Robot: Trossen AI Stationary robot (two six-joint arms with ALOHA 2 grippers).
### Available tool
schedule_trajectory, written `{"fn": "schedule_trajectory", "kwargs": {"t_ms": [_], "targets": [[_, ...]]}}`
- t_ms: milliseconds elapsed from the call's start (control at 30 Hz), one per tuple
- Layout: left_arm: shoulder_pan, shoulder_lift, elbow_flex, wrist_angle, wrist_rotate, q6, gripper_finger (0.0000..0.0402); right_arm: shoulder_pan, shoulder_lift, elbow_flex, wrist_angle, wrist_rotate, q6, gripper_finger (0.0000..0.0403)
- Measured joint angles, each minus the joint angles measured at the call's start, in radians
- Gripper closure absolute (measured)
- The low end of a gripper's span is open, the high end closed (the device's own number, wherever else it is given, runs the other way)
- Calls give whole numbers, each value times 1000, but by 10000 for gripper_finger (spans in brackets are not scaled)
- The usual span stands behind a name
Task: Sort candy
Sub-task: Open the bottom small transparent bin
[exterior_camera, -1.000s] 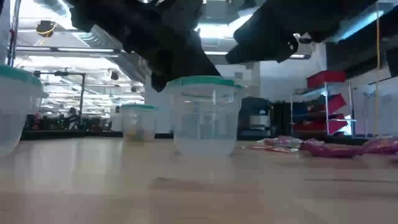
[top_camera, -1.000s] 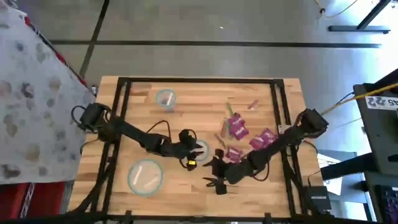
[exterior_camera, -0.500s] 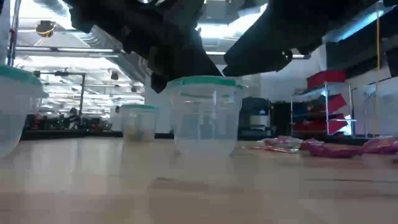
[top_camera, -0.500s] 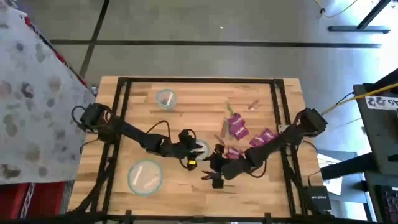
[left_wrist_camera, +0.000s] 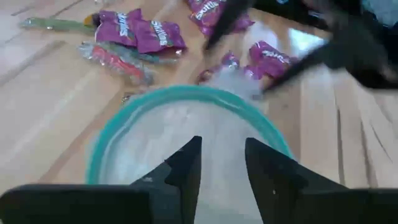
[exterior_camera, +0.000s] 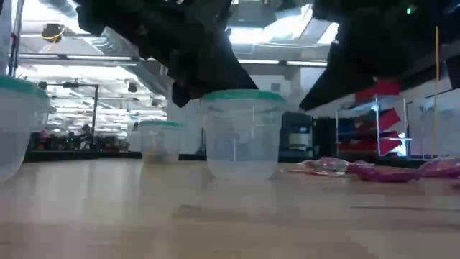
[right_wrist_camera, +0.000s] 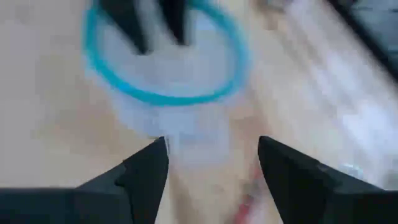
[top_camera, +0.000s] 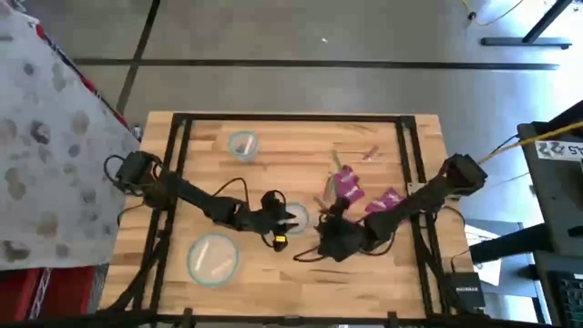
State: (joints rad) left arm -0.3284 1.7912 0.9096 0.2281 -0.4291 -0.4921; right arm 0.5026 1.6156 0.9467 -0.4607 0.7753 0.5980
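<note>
My left gripper (left_wrist_camera: 216,163) hangs over the middle bowl (top_camera: 293,217) near the centre of the surface (top_camera: 273,273), fingers (left_wrist_camera: 186,165) a little apart and holding nothing, their tips above its teal rim. My right gripper (right_wrist_camera: 211,163) hovers just beside that bowl on its right, fingers (right_wrist_camera: 146,171) partly open and empty, pointing toward it. The candy (top_camera: 351,191) lies loose on the wood right of centre, toward the right edge: magenta packets (left_wrist_camera: 146,32) with a few thin reddish and greenish pieces (left_wrist_camera: 115,59) beside them. Another bowl (top_camera: 242,144) sits near the far edge, and a third (top_camera: 212,258) toward the near-left corner.
</note>
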Motion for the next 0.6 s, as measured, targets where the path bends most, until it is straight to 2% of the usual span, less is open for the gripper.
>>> {"fn": "schedule_trajectory", "kwargs": {"t_ms": [100,167,267,333,433,600], "targets": [[0,-1,0,0,0,3,294,-1,-14,0,6,-77,-31,169],[0,-1,0,0,-1,4,294,1,-12,-1,95,-209,-86,169],[0,-1,0,1,-7,6,294,1,28,-26,334,-448,-181,169],[0,-1,0,3,-9,5,294,1,75,-38,484,-559,-213,169],[-1,-1,0,3,-13,2,294,2,160,-39,615,-575,-218,169],[-2,-1,1,2,-16,-7,294,0,276,-43,706,-477,-213,169]]}}
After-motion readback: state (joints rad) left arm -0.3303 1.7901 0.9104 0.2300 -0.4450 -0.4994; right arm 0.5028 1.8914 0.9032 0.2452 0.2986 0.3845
